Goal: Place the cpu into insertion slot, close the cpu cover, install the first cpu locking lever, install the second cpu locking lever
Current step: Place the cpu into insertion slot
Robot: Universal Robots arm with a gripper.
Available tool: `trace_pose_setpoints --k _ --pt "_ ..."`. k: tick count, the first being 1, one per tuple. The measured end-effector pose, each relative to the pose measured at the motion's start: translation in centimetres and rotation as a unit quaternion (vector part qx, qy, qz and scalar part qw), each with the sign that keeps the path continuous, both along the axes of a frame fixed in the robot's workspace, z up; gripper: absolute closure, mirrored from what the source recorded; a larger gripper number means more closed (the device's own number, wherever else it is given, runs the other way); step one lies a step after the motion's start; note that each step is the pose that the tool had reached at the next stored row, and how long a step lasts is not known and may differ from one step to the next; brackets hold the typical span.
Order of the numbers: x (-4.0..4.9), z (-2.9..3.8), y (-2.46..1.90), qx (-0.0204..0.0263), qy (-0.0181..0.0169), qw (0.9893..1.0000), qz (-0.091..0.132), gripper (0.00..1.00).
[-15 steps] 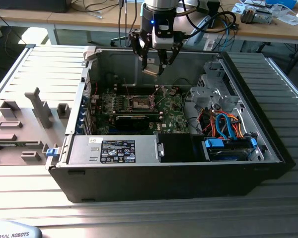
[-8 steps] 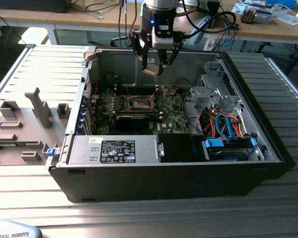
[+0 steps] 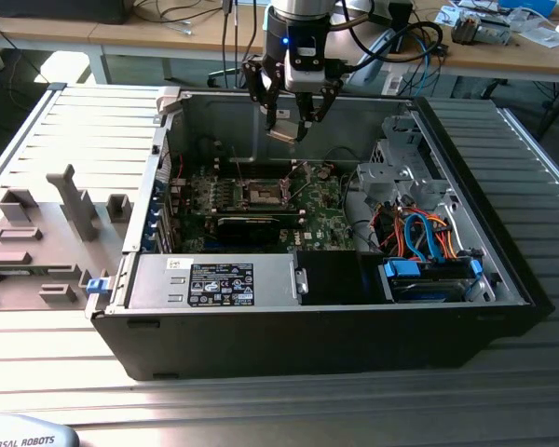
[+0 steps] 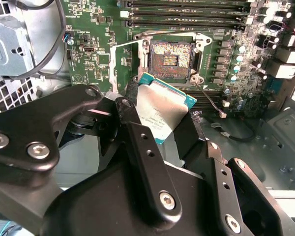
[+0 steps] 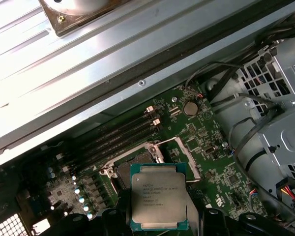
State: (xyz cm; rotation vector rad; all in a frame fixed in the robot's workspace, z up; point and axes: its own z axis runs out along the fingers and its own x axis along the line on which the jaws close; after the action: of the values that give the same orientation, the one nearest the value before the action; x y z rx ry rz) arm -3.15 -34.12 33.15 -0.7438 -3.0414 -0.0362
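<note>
cpu (image 5: 159, 196) clamped flat between the gripper (image 3: 289, 127) fingers, hanging above the insertion slot (image 4: 172, 55) (bare, dark centre exposed); cpu cover (image 5: 188, 156) looks swung open beside it, inside the computer case (image 3: 307, 345)

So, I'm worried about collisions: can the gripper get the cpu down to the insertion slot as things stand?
Probably yes. The gripper holds the cpu in its jaws above the insertion slot, whose cpu cover stands open, and nothing seems to lie between them.
</note>
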Motion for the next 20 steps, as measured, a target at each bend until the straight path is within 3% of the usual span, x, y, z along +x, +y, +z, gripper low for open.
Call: trace_pose_setpoints --k 20 --pt "0.00 -0.01 0.00 -0.0003 0.0000 1.0000 -0.008 0.46"
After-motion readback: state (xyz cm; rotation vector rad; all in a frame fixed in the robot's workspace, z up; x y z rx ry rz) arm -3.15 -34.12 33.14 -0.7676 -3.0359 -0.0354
